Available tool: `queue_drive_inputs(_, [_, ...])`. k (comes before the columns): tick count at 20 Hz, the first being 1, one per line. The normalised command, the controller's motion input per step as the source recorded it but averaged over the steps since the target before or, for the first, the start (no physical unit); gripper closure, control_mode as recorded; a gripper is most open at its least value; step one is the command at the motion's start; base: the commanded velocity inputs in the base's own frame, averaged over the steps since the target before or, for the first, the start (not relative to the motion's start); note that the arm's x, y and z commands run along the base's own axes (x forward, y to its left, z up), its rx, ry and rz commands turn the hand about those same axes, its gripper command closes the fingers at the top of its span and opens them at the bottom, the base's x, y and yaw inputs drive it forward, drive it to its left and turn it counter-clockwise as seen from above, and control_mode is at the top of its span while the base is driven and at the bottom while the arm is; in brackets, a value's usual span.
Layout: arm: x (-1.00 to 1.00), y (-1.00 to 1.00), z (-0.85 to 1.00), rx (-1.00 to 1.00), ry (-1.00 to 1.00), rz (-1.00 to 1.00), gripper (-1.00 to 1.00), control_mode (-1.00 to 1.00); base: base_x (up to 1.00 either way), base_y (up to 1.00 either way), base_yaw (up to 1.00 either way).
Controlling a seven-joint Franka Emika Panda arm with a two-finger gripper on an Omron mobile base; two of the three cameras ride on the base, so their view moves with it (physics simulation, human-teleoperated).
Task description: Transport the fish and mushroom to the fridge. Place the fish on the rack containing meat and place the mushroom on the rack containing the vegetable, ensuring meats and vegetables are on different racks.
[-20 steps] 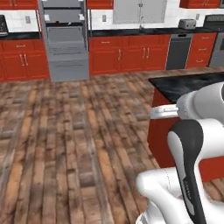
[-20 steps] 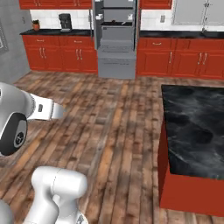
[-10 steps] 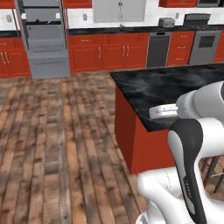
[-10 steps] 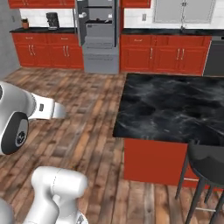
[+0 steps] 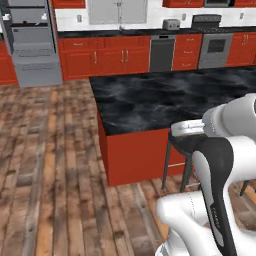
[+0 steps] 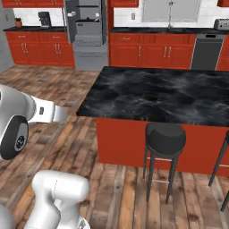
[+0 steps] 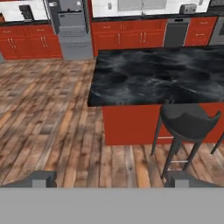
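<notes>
My gripper [image 7: 111, 179] is open in the hand view, its two dark fingertips [image 7: 43, 179] standing wide apart with nothing between them. It hangs above the wooden floor and faces a kitchen island. The fish and the mushroom are out of view.
A red island with a black marble top [image 5: 170, 97] [image 6: 165, 94] [image 7: 157, 74] stands ahead. Black stools [image 6: 165, 136] [image 7: 188, 120] line its near side. Red cabinets [image 5: 110, 60] and a grey fridge run along the back wall. Open wooden floor [image 5: 45, 175] lies to the left.
The whole picture has shifted, so the base has moved: the island slid from the right edge toward the centre and the stools came into sight. The gripper stays open.
</notes>
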Motion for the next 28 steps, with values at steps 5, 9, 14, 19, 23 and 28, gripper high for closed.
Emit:
queue_drive_inputs(5, [0.00, 0.00, 0.00, 0.00, 0.00, 0.00, -1.00, 1.00, -0.20, -1.00, 0.00])
queue_drive_inputs(9, [0.00, 0.00, 0.00, 0.00, 0.00, 0.00, -1.00, 1.00, 0.00, -1.00, 0.00])
queue_drive_inputs(14, [0.00, 0.00, 0.00, 0.00, 0.00, 0.00, -1.00, 1.00, 0.00, -1.00, 0.00])
queue_drive_inputs(19, [0.00, 0.00, 0.00, 0.00, 0.00, 0.00, -1.00, 1.00, 0.00, -1.00, 0.00])
queue_drive_inputs(23, [0.00, 0.00, 0.00, 0.00, 0.00, 0.00, -1.00, 1.00, 0.00, -1.00, 0.00])
queue_drive_inputs(28, [0.00, 0.00, 0.00, 0.00, 0.00, 0.00, -1.00, 1.00, 0.05, -1.00, 0.00])
